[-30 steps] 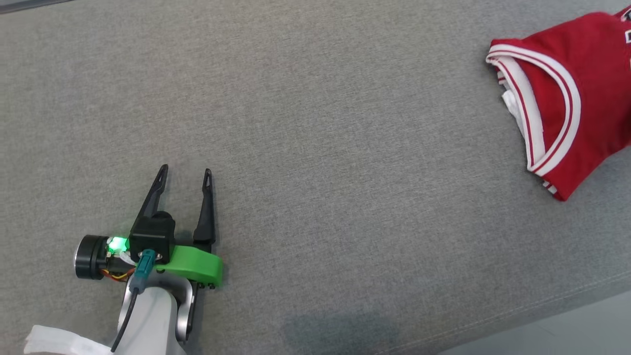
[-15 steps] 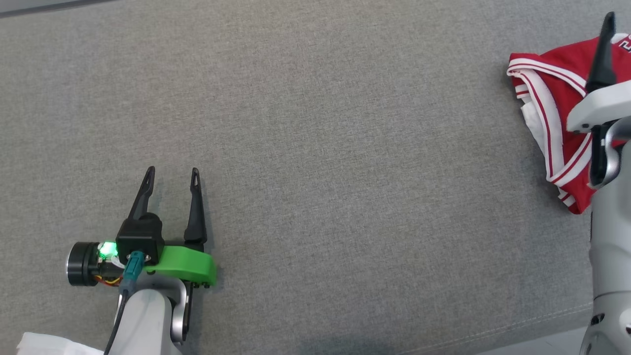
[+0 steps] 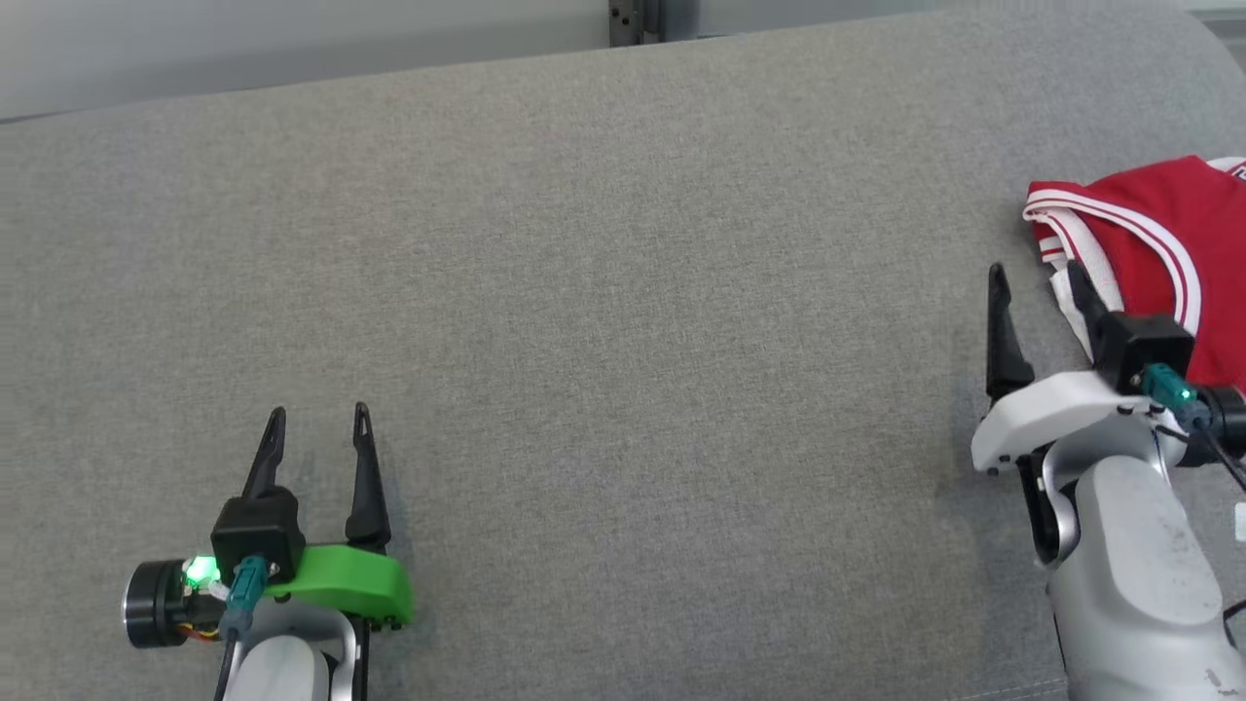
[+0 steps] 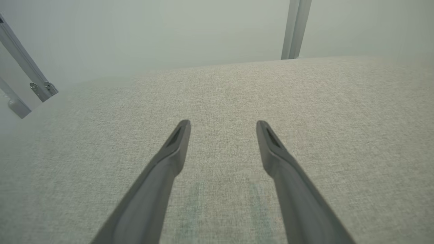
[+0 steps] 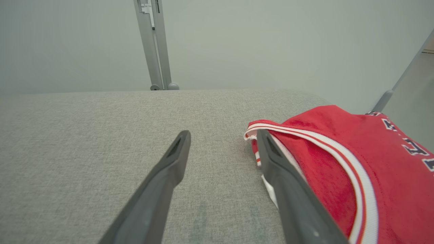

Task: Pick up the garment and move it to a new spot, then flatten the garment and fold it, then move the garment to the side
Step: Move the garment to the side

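Observation:
A folded red garment (image 3: 1163, 219) with white and red striped trim lies at the far right of the grey fabric surface (image 3: 623, 321). My right gripper (image 3: 1035, 275) stands open beside the garment's left edge, its right finger over the trim and nothing held. The right wrist view shows the garment (image 5: 342, 159) just right of that gripper (image 5: 223, 135), dark lettering at its far right. My left gripper (image 3: 319, 419) is open at the lower left, far from the garment. In the left wrist view the left gripper (image 4: 223, 125) hovers over bare fabric.
A pale wall with a grey metal post (image 3: 633, 19) runs behind the surface's far edge. The post (image 5: 154, 44) also rises beyond the fabric in the right wrist view. The surface's rounded right end (image 3: 1202, 44) curves away near the garment.
The head camera tilted up, so the far edge and wall came into view. My right gripper drew back from over the garment to beside its left edge. The left gripper stays open.

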